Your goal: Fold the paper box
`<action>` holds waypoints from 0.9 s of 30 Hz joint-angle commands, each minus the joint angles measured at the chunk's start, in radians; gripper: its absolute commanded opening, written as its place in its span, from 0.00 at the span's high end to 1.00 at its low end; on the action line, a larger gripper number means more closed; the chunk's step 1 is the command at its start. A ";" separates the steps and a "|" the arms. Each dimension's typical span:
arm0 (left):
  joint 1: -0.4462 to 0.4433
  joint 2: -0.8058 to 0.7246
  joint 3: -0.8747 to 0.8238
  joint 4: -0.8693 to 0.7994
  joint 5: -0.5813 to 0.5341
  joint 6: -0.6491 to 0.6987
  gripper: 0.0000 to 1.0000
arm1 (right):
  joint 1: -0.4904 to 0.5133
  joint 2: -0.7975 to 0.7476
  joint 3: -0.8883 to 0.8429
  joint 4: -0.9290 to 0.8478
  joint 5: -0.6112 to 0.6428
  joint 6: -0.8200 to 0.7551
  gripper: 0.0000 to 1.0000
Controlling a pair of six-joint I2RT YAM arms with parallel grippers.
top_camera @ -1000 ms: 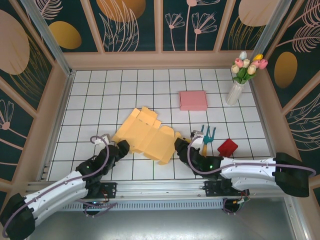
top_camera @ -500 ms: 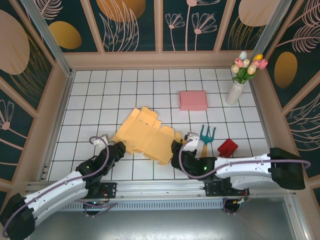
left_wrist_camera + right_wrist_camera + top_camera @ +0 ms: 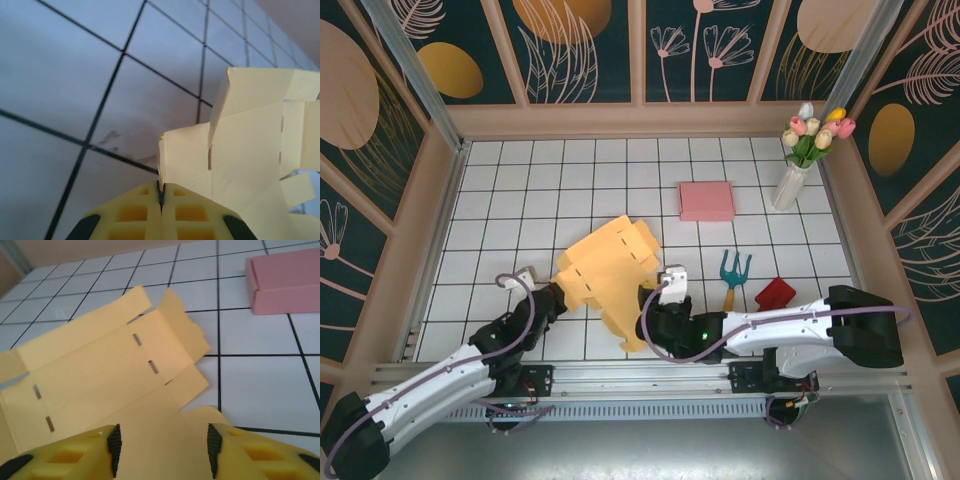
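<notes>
Pinching paper box [image 3: 240, 150] corner, left claw [image 3: 161, 189] clamped

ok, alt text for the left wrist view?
The left gripper, shut, pinches the edge of a flap of the unfolded yellow paper box. The box spreads up and to the right, with its flaps and slots showing. Behind it is the white table with a black grid.

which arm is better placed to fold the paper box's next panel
Right, probably: the right hand is open over the paper box, free to fold, while the left hand is shut on its edge, anchoring it.
</notes>
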 commanded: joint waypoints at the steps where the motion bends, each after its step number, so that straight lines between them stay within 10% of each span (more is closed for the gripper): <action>1: -0.003 -0.040 0.026 0.216 0.086 0.169 1.00 | -0.101 -0.008 0.098 0.086 -0.301 -0.328 0.41; 12: -0.003 0.029 0.057 0.661 0.181 0.670 1.00 | -0.513 0.029 0.519 -0.249 -1.066 -1.079 0.40; 20: -0.004 0.102 0.032 0.814 0.268 0.896 1.00 | -0.577 0.082 0.707 -0.545 -1.099 -1.836 0.41; 27: -0.004 0.066 -0.025 0.893 0.290 0.905 1.00 | -0.580 0.225 0.960 -0.877 -0.984 -1.975 0.41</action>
